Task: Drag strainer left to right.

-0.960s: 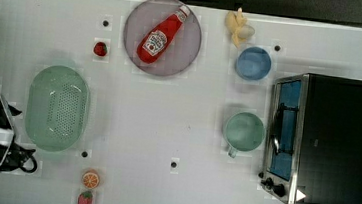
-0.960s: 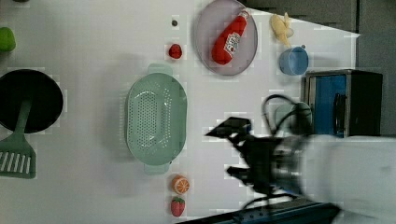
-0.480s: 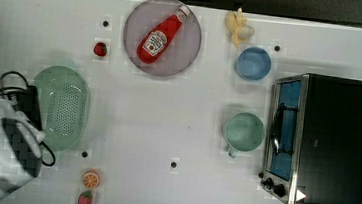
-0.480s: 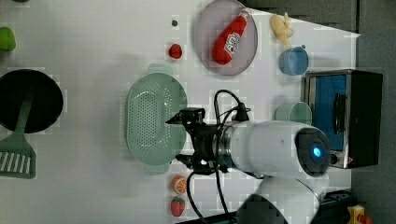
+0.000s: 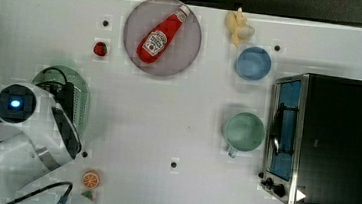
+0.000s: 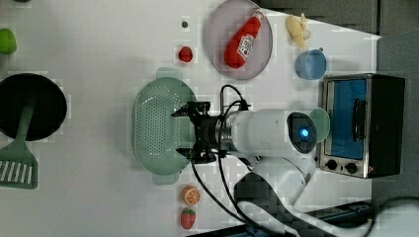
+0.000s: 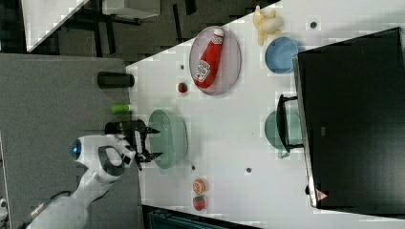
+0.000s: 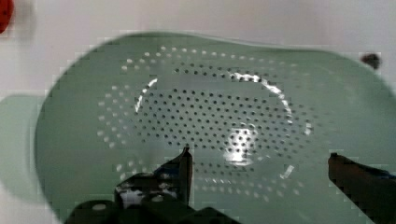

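The strainer (image 6: 158,131) is a pale mint-green oblong dotted with small holes, lying on the white table. In the top view the arm covers most of the strainer (image 5: 85,104), which sits at the top view's left. My gripper (image 6: 180,133) is open, and its two black fingers reach over the rim on the left view's right side. In the right view the gripper (image 7: 157,142) hangs over the strainer (image 7: 173,138) near its edge. The wrist view shows the strainer's perforated bowl (image 8: 210,107) spread beneath the gripper (image 8: 260,156), with nothing between the fingers.
A grey plate (image 5: 189,52) holds a ketchup bottle (image 5: 161,34). A strawberry (image 5: 100,49), a banana (image 5: 239,28), a blue cup (image 5: 253,64), a green mug (image 5: 244,131) and a toaster oven (image 5: 323,141) stand about. An orange slice (image 5: 90,178) lies near the arm. A black pan (image 6: 29,106) and a spatula (image 6: 17,165) sit at the left view's left.
The arm has swung in from the top view's left edge and now covers the strainer. The gripper has come over the strainer's rim and stays open. The strainer has not moved.
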{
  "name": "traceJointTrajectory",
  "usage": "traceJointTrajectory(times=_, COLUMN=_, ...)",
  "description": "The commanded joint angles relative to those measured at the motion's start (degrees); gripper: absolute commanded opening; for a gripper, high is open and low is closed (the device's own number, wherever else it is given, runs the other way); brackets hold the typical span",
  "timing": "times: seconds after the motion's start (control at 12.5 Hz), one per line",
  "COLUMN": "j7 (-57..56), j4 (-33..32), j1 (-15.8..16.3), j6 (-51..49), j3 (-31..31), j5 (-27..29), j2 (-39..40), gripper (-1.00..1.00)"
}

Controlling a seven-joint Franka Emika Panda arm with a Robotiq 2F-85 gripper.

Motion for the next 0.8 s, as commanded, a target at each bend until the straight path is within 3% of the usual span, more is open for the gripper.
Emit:
traceJointTrajectory(times=0.08, j7=2.96, j4=1.20, j1=4.51, j6=4.52, j3=-4.50, j5=1.24, j2=5.17, gripper=1.00)
traceJointTrajectory(times=0.4, j7=2.98, j4=1.39, j1=11.14, j6=6.55, j3=-12.08, j5=1.24, j2=8.10, gripper=1.00)
traceJointTrajectory(times=0.8, j7=2.18, j4=0.61, j1=11.74, j6=6.29, j3=-16.13, j5=1.23, j2=7.57, gripper=1.00)
